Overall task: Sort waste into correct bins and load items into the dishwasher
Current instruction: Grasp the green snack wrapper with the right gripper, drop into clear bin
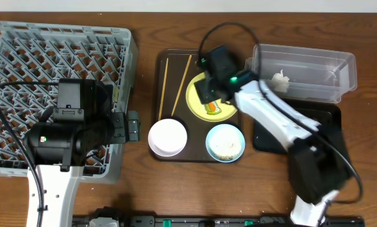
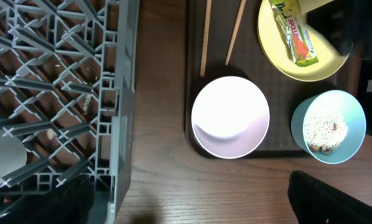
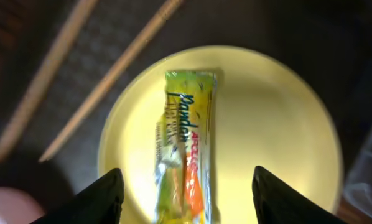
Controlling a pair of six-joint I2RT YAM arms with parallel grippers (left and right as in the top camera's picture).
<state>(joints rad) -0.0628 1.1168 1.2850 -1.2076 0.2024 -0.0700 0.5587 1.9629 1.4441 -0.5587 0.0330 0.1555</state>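
Note:
A green-and-orange snack wrapper lies on the round yellow plate. My right gripper is open just above it, one finger on each side; it also shows in the overhead view. Two chopsticks lie left of the plate. A white bowl and a light blue bowl holding rice crumbs stand nearer. My left gripper is open and empty over bare table between the grey dish rack and the white bowl. A white scrap lies in the clear tub.
The plate, bowls and chopsticks all rest on a dark brown serving tray. A black tray lies in front of the clear tub, mostly under my right arm. My left arm's body covers the rack's near right part.

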